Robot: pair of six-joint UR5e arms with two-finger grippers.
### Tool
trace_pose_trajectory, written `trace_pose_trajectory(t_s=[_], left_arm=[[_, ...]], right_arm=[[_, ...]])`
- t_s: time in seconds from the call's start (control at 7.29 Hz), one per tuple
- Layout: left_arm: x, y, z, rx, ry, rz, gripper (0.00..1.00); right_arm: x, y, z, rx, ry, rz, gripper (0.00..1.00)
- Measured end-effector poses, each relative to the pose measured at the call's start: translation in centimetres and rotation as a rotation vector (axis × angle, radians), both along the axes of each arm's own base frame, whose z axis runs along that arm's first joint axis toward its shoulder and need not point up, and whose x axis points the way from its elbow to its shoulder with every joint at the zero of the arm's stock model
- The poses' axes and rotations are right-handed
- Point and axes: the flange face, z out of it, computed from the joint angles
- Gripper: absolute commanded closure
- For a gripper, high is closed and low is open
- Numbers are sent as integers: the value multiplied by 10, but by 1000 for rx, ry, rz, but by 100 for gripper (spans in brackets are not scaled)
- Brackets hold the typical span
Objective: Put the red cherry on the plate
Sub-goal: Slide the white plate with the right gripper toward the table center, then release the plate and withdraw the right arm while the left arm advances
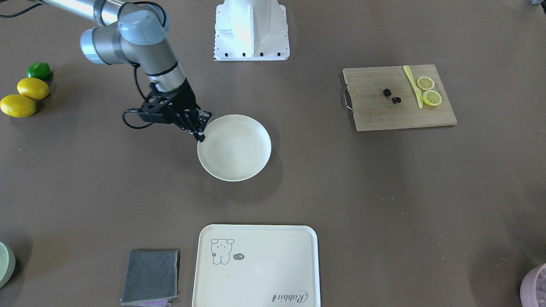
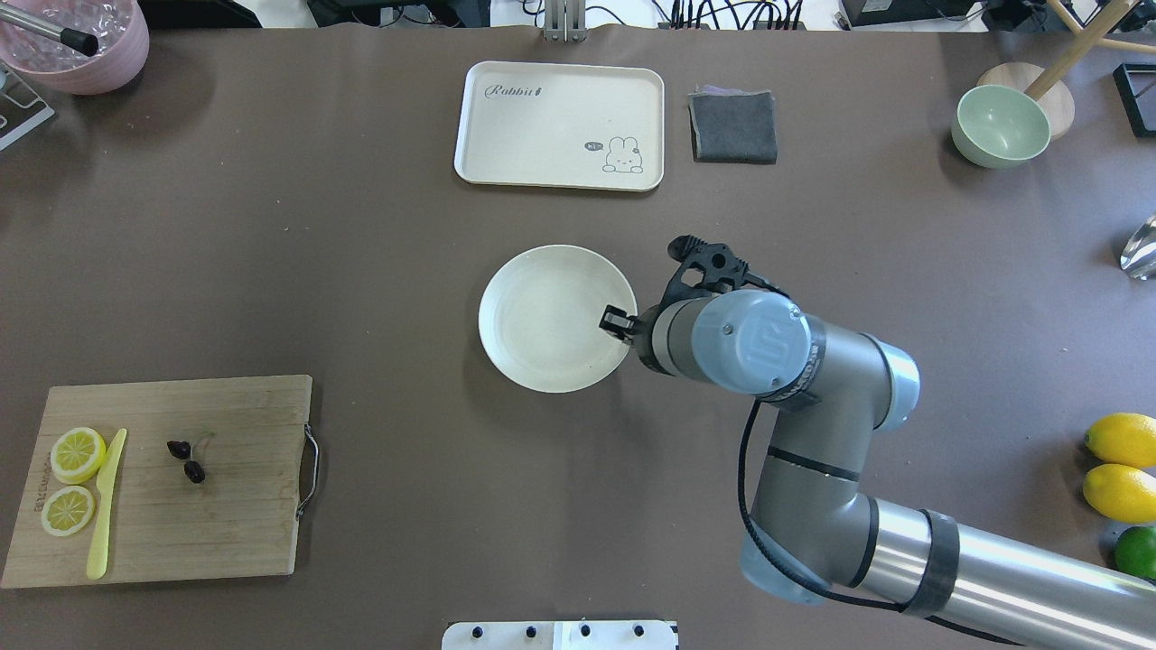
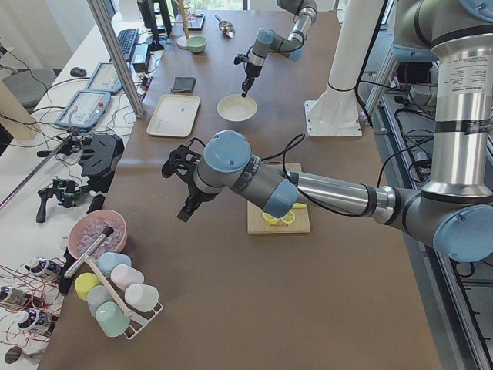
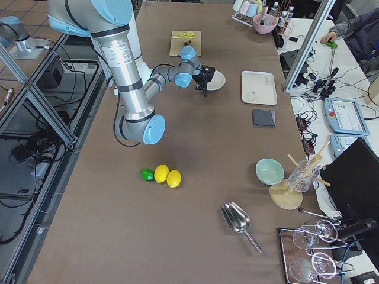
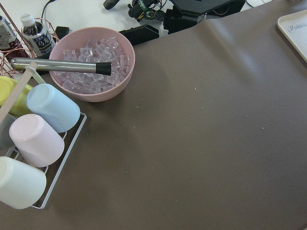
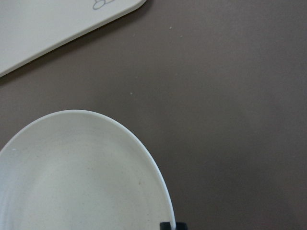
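Cherry: on cutting board, right of frame, untouched, well apart from plate at centre.
Right gripper: appears clamped on plate rim, probably to reposition it.
Left gripper: grip cannot be told; above table beside board.

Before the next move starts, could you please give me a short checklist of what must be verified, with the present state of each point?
1. The pair of small dark red cherries is free to pick: ok, it lies uncovered on the bamboo cutting board.
2. The round cream-white plate is empty: ok.
3. The right gripper is clear of the plate: not ok, its fingertips straddle the rim.
4. The right gripper is clamped on the rim: cannot tell.
5. The left gripper is open and ready: cannot tell, only the side view shows it.
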Motion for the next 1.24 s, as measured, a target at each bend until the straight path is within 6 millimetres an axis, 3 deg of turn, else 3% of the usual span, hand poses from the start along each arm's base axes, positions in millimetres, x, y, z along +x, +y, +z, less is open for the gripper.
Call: trace_pose_trajectory(t_s=[0.14, 0.27, 0.55, 0.69, 0.82, 0.96, 1.24], left_arm=[[0, 0, 0, -1, 0, 0, 1], [0, 0, 0, -1, 1, 0, 1], [2, 1, -2, -11, 24, 5, 1], [8, 3, -3, -49, 62, 4, 2], [25, 6, -5, -105, 113, 4, 2], [53, 13, -11, -163, 167, 6, 2], [139, 37, -43, -277, 260, 27, 2]], right_arm=[[-19, 13, 0, 12, 14, 7, 100], [-29, 20, 1, 21, 23, 13, 4], [-30, 16, -4, 44, 29, 21, 0], [-18, 2, -8, 62, 31, 25, 0], [5, -24, -9, 74, 43, 16, 0], [49, -61, -7, 72, 64, -20, 0], [179, -125, 18, 100, 113, -127, 0]])
